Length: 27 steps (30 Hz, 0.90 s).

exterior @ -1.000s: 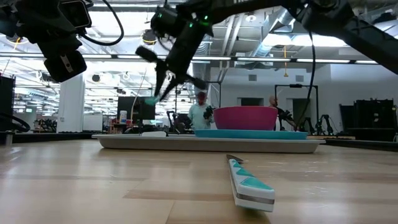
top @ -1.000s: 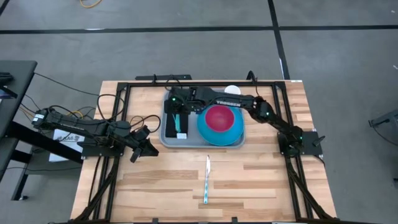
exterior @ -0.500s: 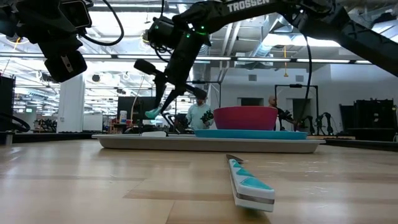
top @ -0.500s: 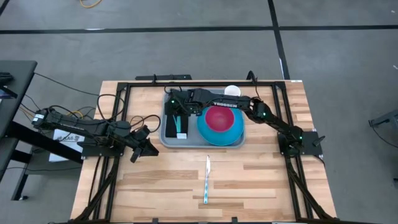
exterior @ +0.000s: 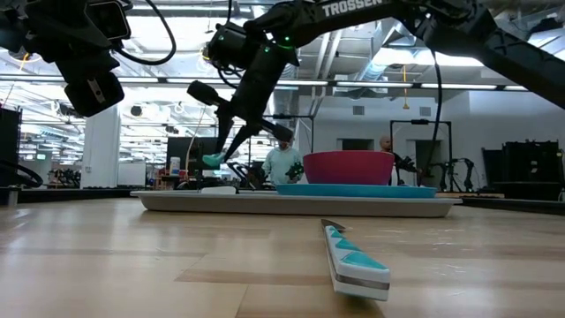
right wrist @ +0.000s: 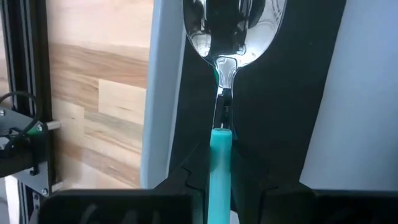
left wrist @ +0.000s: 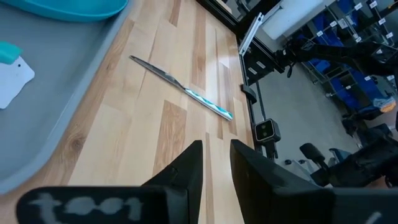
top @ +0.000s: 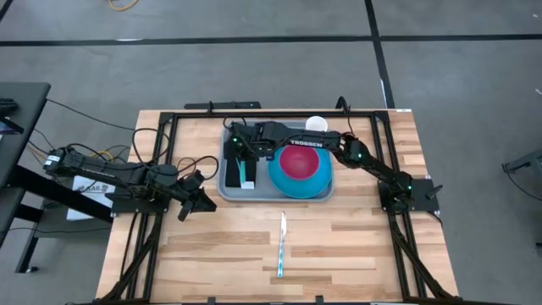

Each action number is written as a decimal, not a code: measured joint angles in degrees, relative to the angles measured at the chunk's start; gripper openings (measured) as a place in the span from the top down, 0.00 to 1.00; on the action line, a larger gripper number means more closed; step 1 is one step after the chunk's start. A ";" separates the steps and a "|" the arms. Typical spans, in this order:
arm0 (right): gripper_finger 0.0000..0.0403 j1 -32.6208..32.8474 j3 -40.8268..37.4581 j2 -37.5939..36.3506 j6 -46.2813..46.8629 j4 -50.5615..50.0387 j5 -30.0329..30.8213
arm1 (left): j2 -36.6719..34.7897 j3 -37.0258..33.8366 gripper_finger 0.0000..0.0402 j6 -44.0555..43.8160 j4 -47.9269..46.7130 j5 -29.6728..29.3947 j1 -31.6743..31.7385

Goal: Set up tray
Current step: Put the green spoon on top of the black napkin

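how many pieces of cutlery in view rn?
2. A spoon held in the right pincer over the tray; a knife on the table.

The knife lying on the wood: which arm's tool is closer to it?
Left. The left tool hovers off the tray's corner, beside the knife. The right tool is over the tray's far side, holding a spoon.
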 joint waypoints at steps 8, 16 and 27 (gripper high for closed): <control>0.89 -0.21 -0.02 0.00 1.02 0.15 -0.81 | 0.00 0.00 0.83 0.04 -0.01 -0.28 0.00; 0.92 -0.38 -0.02 0.00 2.24 -0.87 -5.94 | 0.00 0.00 0.83 0.02 0.00 -0.26 0.00; 0.91 0.89 -0.20 3.41 4.14 0.13 -8.14 | 0.00 0.00 0.83 0.04 -0.01 -1.69 0.00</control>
